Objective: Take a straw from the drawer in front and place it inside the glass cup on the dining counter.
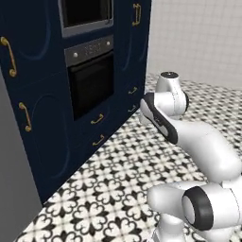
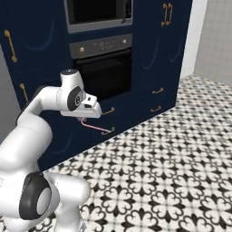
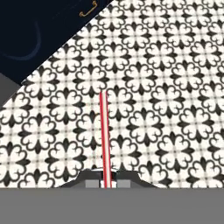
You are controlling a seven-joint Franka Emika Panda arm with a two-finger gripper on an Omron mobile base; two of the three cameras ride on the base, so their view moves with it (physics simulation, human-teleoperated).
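Gripper (image 3: pixel 105 183) is clamped tight on the straw (image 3: pixel 103 131), pinched btwn the fingers (image 3: pixel 91 180) near one end, so most of it sticks out past the tips over the tiled floor (image 3: pixel 175 87). That end grip prob. leaves a long free length to drop into the cup. Navy cabinets (image 3: pixel 35 30) w/ oven (image 2: pixel 106 68) lie beyond the tips.

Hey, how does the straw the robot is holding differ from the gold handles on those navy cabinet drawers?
The straw is pinkish-red; the drawer handle is gold. The straw is long and thin, with a bend near the gripped end; the handle is short and curved. The straw is clamped in the shut tool, sticking out over the patterned floor; the handle is fixed to the navy cabinet. Both are slim.
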